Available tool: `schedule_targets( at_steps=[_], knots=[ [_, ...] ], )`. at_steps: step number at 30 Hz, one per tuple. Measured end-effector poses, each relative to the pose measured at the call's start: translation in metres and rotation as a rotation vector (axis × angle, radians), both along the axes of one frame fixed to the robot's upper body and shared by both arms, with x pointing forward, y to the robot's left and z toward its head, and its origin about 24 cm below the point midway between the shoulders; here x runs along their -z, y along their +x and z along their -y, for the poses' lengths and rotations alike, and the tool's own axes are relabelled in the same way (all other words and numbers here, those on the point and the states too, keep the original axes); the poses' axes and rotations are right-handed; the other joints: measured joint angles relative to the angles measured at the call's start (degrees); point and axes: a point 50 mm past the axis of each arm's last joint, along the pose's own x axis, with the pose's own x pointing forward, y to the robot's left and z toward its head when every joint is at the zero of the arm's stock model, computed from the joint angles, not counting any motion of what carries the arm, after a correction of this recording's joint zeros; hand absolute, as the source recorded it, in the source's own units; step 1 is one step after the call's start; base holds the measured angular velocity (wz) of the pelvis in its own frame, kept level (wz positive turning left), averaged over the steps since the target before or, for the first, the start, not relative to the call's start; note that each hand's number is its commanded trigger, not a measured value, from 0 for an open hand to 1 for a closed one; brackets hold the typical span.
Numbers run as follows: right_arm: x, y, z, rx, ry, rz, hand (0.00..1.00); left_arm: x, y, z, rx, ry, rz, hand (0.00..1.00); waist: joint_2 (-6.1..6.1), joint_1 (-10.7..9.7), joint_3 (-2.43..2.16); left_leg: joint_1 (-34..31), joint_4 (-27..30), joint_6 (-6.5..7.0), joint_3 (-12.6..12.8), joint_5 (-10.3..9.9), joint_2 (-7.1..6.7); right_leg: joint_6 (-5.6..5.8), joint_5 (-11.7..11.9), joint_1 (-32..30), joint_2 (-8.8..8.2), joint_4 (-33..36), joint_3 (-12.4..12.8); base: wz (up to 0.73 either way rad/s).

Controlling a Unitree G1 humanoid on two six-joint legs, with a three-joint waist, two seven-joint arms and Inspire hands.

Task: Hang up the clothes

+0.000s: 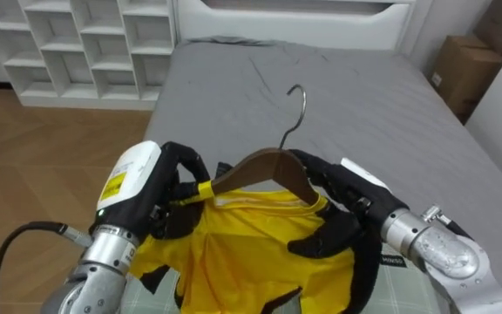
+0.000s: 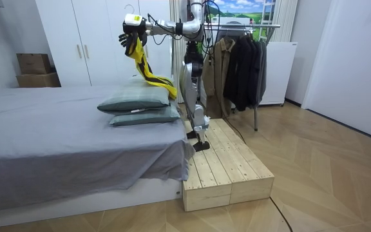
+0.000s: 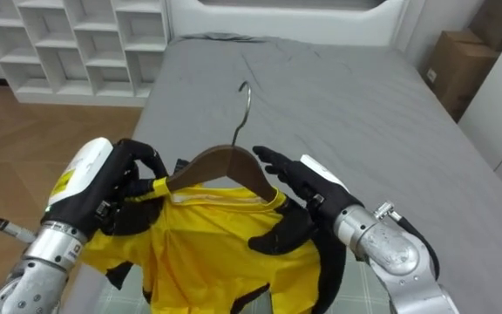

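Note:
A yellow shirt (image 1: 251,249) with black trim hangs on a wooden hanger (image 1: 267,166) whose metal hook (image 1: 297,103) points up and away from me. My left hand (image 1: 162,187) is curled round the hanger's left end and the shirt's shoulder there. Straight fingers of my right hand (image 1: 342,194) lie behind the hanger's right arm, and its thumb rests on the front of the cloth. In the room view I stand on a wooden platform (image 2: 227,167) by the bed, holding the shirt (image 2: 143,67) high over the pillows.
A grey bed (image 1: 347,96) stretches ahead, with white cubby shelves (image 1: 85,44) to its left and cardboard boxes (image 1: 464,70) at the right. Two pillows (image 2: 137,106) lie on the bed near me. A clothes rack (image 2: 243,29) with dark garments stands behind me.

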Motion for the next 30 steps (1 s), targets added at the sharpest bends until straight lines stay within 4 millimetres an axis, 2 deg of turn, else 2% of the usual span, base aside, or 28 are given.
schedule_targets(
  at_steps=[20, 21, 23, 24, 25, 30],
  knots=[
    [0.044, -0.002, 0.013, 0.03, -0.049, -0.193, 0.0, 0.0, -0.001, -0.002, 0.007, 0.084, 0.009, 1.0, -0.01, -0.08, 0.0, 0.11, -0.02, 0.0, -0.64, 0.0, 0.05, 0.0, 0.0, 0.4, -0.39, 0.01, -1.2, 0.01],
    [0.045, -0.003, 0.013, 0.03, -0.05, -0.198, 0.03, 0.0, -0.001, -0.002, 0.007, 0.084, 0.009, 1.0, -0.01, -0.09, 0.0, 0.11, -0.02, 0.0, -0.64, 0.0, 0.04, 0.0, 0.0, 0.4, -0.4, 0.02, -1.23, 0.0],
    [0.045, -0.003, 0.013, 0.023, -0.05, -0.205, 0.78, 0.0, -0.001, -0.002, 0.006, 0.087, 0.009, 1.0, 0.0, -0.03, -0.01, 0.13, -0.02, 0.0, -0.64, 0.0, 0.04, 0.0, 0.0, 0.43, -0.4, 0.01, -1.24, 0.0],
    [0.046, -0.003, 0.013, 0.016, -0.049, -0.208, 0.91, 0.0, -0.001, -0.003, 0.006, 0.089, 0.009, 1.0, 0.01, -0.04, -0.01, 0.24, -0.02, 0.0, -0.64, 0.0, 0.04, 0.0, 0.0, 0.53, -0.4, 0.01, -1.23, 0.0],
    [0.046, -0.003, 0.013, 0.013, -0.05, -0.21, 1.0, 0.0, -0.001, -0.003, 0.006, 0.091, 0.008, 1.0, 0.01, -0.04, -0.01, 0.54, -0.02, 0.0, -0.64, 0.0, 0.04, 0.0, 0.0, 0.83, -0.39, -0.05, -1.22, 0.0],
    [0.047, -0.004, 0.011, 0.006, -0.053, -0.211, 1.0, 0.0, -0.001, -0.004, 0.006, 0.095, 0.008, 1.0, 0.04, -0.08, -0.03, 0.78, -0.02, 0.0, -0.64, 0.0, 0.06, 0.0, 0.0, 1.02, -0.32, -0.02, -1.06, 0.0]
  ],
)
